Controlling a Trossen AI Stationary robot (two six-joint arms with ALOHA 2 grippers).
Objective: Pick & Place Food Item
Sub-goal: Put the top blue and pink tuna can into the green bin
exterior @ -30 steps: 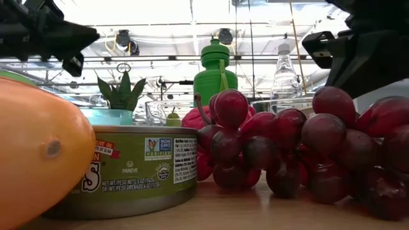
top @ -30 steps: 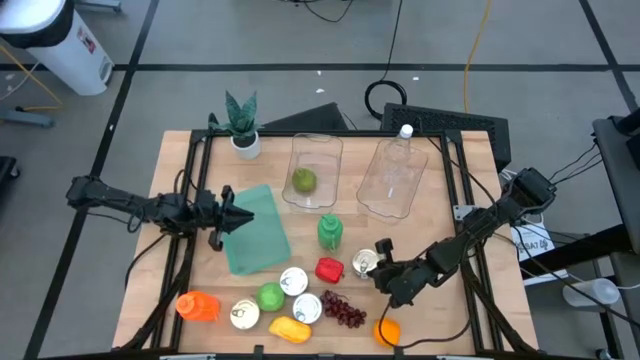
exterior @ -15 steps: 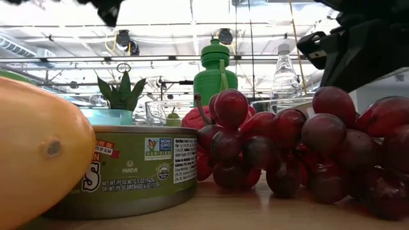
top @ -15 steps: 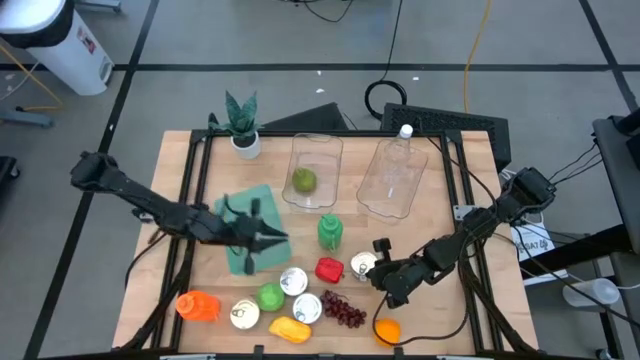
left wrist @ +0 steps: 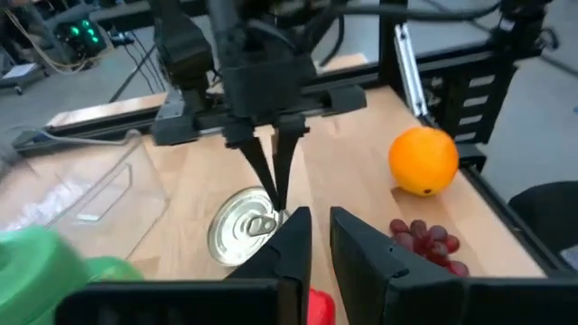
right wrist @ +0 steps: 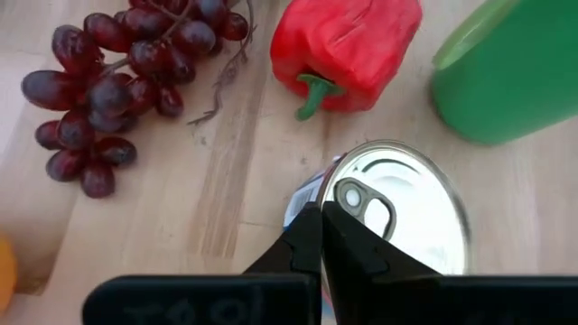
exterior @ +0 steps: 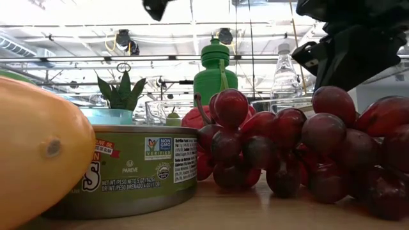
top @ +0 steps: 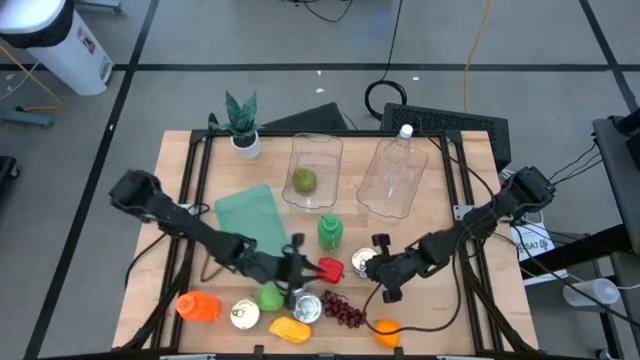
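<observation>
Grey floor surrounds the wooden counter (top: 180, 160) in the high view. On it lie a plant (top: 241, 122), two clear trays, one holding a lime (top: 304, 181), a green bottle (top: 330, 231), a pepper (top: 330, 269), grapes (top: 343, 311), cans and an orange (top: 384, 330). The left tool (top: 297, 276) hangs over the cluster just beside the pepper, nearly closed and empty. The right tool (top: 379, 262) sits over a can (top: 364, 263), pinched closed.

From counter height, a labelled can (exterior: 131, 169) and grapes (exterior: 294, 147) fill the front, the bottle (exterior: 215, 75) behind; dark arm parts hang overhead.

Past the left wrist, the other arm's narrow fingers point at the can (left wrist: 246, 236), where their closed tips meet the lid; the orange (left wrist: 424, 161) lies beyond.

Past the right wrist, closed fingers (right wrist: 312, 239) touch the can (right wrist: 397, 212) lid near its pull ring, pepper (right wrist: 348, 45) and grapes (right wrist: 117, 77) close by.

Nothing is gripped, so picking seems only begun; which food goes where I cannot tell.
</observation>
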